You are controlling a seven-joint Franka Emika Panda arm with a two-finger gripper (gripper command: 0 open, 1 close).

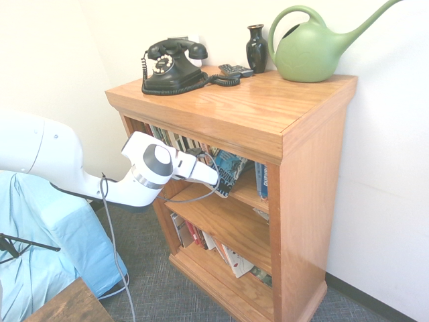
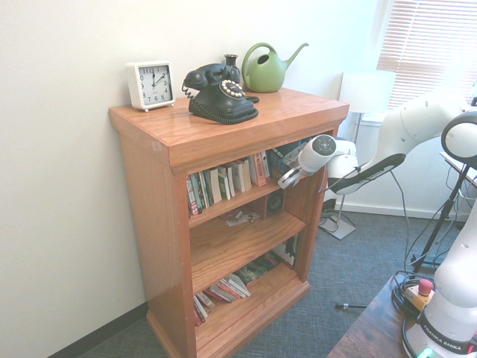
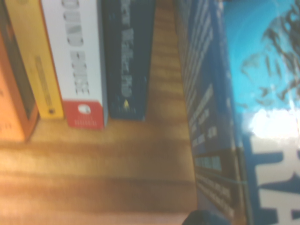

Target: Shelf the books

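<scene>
At the opening of the honey-coloured wooden bookcase [image 1: 315,147], we see our white two-finger gripper [image 1: 216,180] shut on the thick blue-and-black paperback with big white lettering [image 1: 231,169]. We have this book tilted at the upper compartment, apart from the dark-spined book with pale print [image 3: 130,61] in the wrist view. Above, the black rotary telephone [image 1: 173,67] sits on the overhanging top.
</scene>
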